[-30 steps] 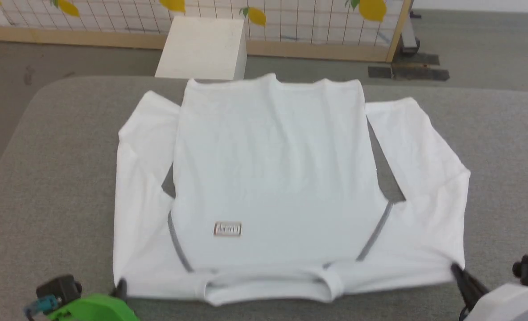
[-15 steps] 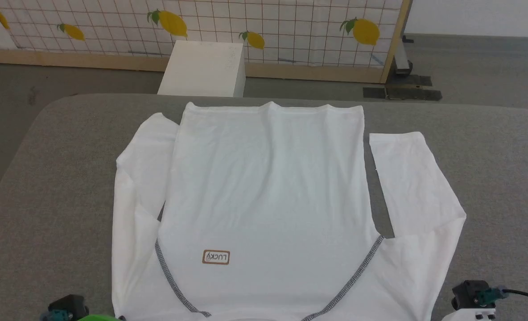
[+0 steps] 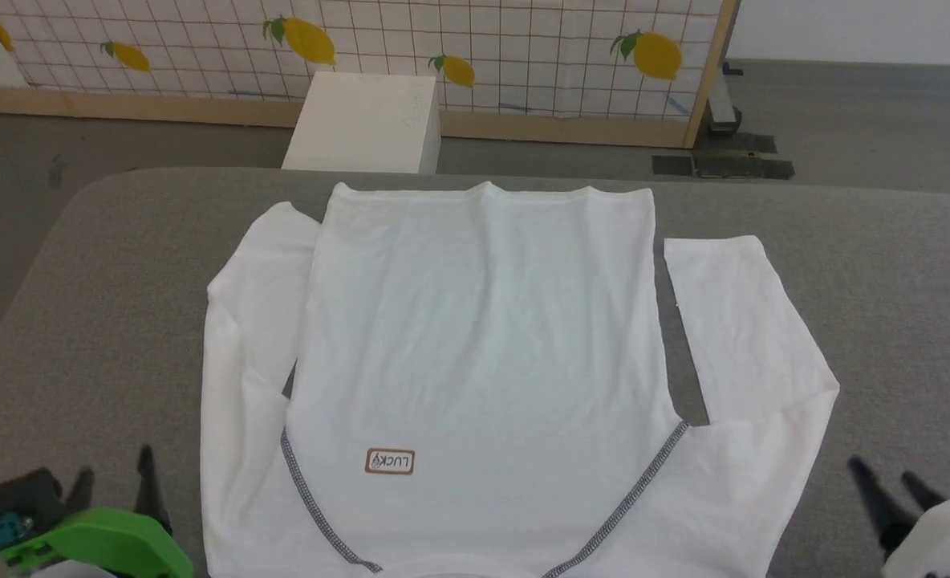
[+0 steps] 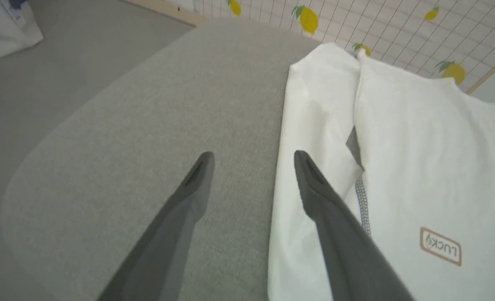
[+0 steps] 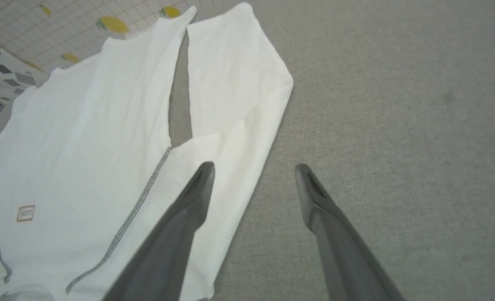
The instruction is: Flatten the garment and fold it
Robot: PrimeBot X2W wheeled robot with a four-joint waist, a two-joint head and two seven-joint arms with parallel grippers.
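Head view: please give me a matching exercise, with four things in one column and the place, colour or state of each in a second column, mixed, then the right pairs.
Things:
1. garment
2. white box
3. left pincer
4. LUCKY patch

Descriptions:
a. brown outline, on the chest
b. open, holding nothing, at lower left
c. beyond the far edge of the table
d. spread out front up, sleeves beside the body

Pairs: 1-d, 2-c, 3-b, 4-a.

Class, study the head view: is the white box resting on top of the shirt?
No: the white box stands beyond the far edge of the table, clear of the garment spread on it.
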